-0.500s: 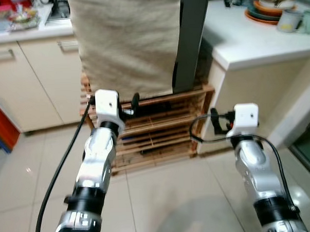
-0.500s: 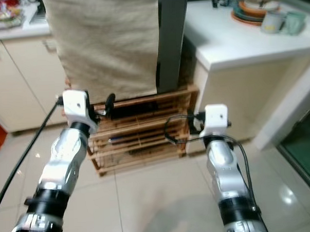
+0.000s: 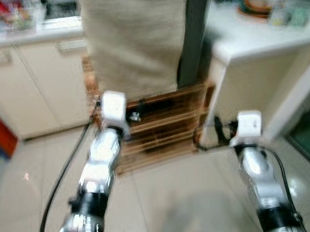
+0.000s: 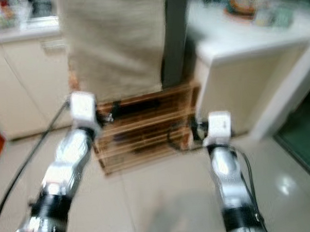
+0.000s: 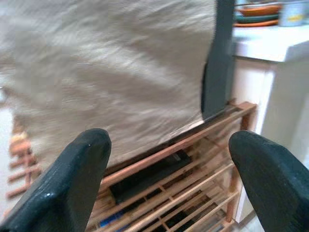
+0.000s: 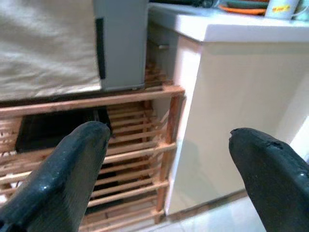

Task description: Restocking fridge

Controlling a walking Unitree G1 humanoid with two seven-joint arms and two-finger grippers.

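Left gripper (image 5: 164,179) and right gripper (image 6: 166,176) both spread wide, empty, facing the fridge (image 3: 190,37): grey, draped w/ beige cloth (image 3: 133,40), on a wooden rack (image 3: 160,126).

A slatted wooden rack (image 3: 160,123) is being seen on glossy pale floor tiles (image 3: 169,197), flanked by cream cabinets (image 3: 35,85) and a white desk (image 3: 254,37).

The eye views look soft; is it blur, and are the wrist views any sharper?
Both eye views are smeared by motion blur: the wooden rack and counter lose their edges. The left wrist view is mildly soft on the cloth. The right wrist view is sharpest, its rack slats crisp; floor glare shows in the right eye view.
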